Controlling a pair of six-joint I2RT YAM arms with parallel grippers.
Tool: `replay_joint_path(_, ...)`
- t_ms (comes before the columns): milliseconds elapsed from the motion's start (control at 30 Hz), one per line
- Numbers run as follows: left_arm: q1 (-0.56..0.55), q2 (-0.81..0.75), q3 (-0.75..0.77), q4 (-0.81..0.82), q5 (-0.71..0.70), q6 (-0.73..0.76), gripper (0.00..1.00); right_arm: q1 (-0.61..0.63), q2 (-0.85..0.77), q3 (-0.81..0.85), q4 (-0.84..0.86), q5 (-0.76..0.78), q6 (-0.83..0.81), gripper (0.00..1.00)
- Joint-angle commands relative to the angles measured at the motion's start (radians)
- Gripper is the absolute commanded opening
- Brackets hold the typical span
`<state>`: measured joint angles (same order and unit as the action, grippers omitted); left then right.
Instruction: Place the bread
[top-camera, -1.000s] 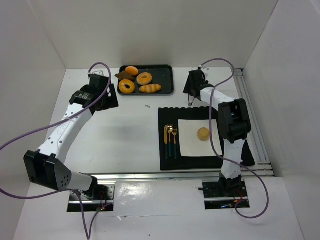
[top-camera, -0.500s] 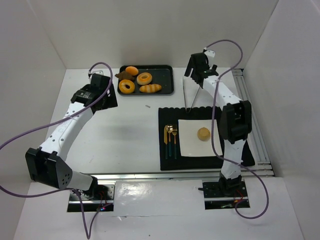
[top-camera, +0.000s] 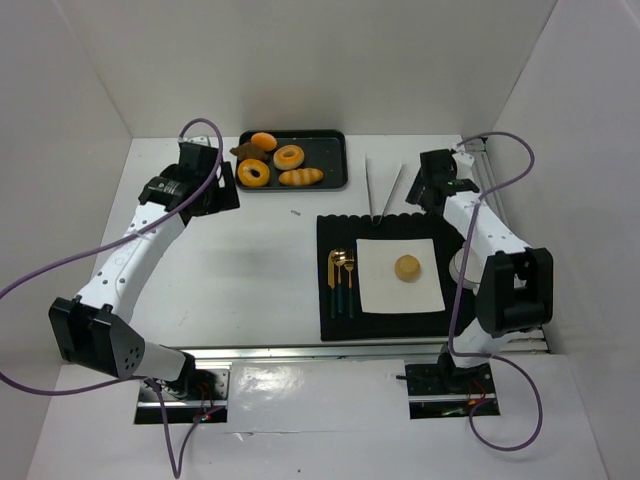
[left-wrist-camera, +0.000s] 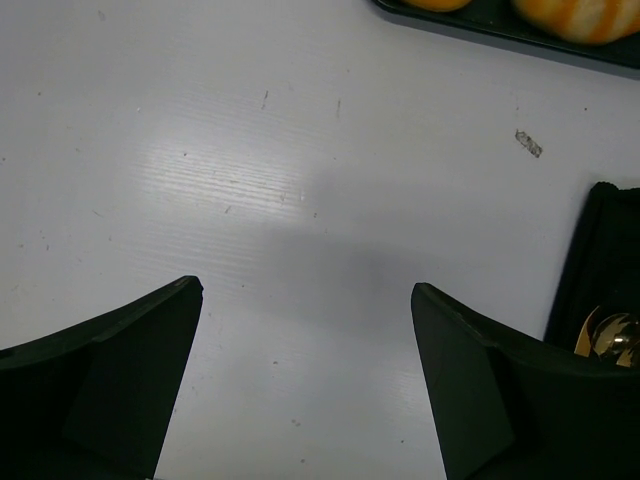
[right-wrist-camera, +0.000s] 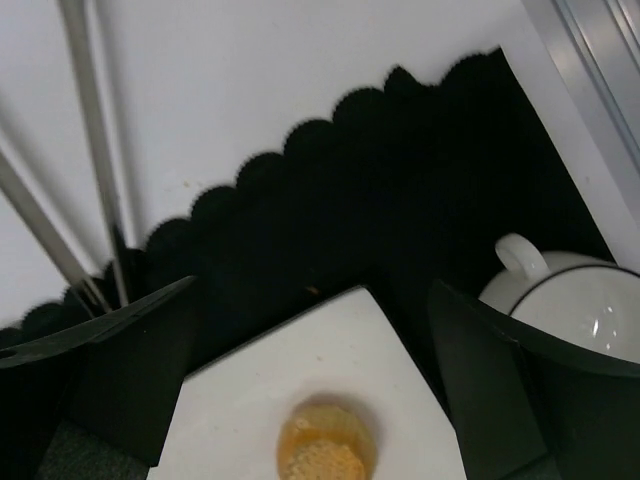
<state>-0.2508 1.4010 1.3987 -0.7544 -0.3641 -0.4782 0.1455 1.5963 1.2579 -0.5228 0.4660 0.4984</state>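
The bread (top-camera: 407, 267), a small round tan bun, lies on the white square plate (top-camera: 385, 290) on the black mat (top-camera: 335, 235). It also shows in the right wrist view (right-wrist-camera: 325, 447), low on the plate (right-wrist-camera: 300, 370). My right gripper (top-camera: 420, 192) is open and empty above the mat's far edge, behind the plate; in its wrist view (right-wrist-camera: 312, 290) nothing is between the jaws. My left gripper (top-camera: 218, 192) is open and empty over bare table to the left of the tray; its wrist view (left-wrist-camera: 305, 290) shows only table between the jaws.
Metal tongs (top-camera: 385, 188) lie spread on the table beyond the mat, also in the right wrist view (right-wrist-camera: 90, 150). A black tray (top-camera: 335, 160) at the back holds an orange bun, two ring doughnuts and a ridged loaf. Gold cutlery (top-camera: 342, 280) lies left of the plate. A white cup (right-wrist-camera: 570, 300) stands on the mat's right.
The right gripper held the tongs raised; they now lie on the table and the gripper has let go and swung right. The left gripper has shifted slightly.
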Motion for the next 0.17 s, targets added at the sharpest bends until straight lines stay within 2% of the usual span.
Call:
replay_joint_path(0, 0.004, -0.01, 0.037, 0.02, 0.04, -0.023, 0.99, -0.02, -0.074, -0.029, -0.019, -0.032, 0.029, 1.0)
replay_joint_path(133, 0.004, -0.01, 0.037, 0.02, 0.05, -0.023, 0.99, -0.03, -0.084, -0.038, -0.019, -0.064, 0.052, 1.0)
